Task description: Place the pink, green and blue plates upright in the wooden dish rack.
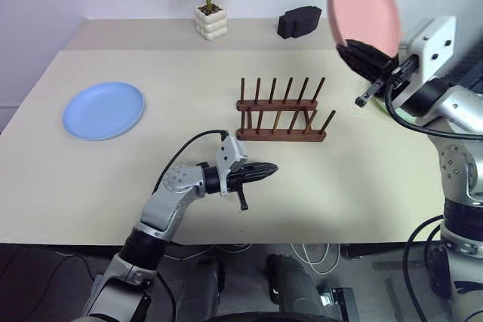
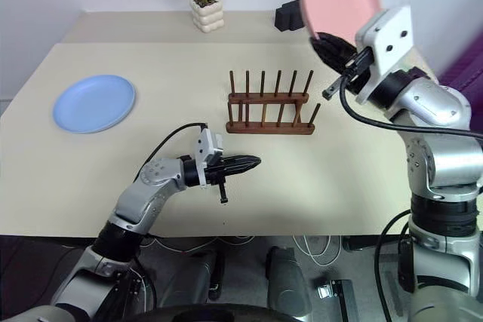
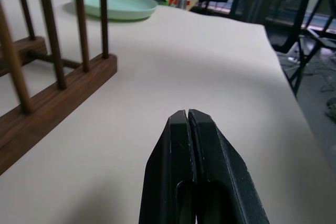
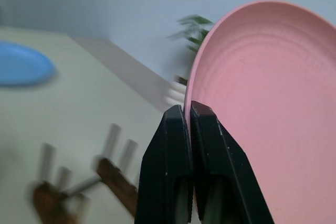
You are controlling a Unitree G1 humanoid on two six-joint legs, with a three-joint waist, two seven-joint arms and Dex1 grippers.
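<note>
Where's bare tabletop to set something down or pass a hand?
Widest free patch: between the flat blue plate and the dark wooden peg rack. Also bare: the strip behind the rack, up to the white potted plant and black blocky object. Crowded: in front of the rack, where the shut left gripper sits, and its right, where the right gripper holds the pink plate.

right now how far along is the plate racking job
Nothing is racked: the wooden dish rack stands with no plate between its pegs. In hand: the right tool is shut on the pink plate's rim, holding it in the air above the table. Left: the blue plate and green plate lie flat on the table. The left tool is shut, holding nothing.
</note>
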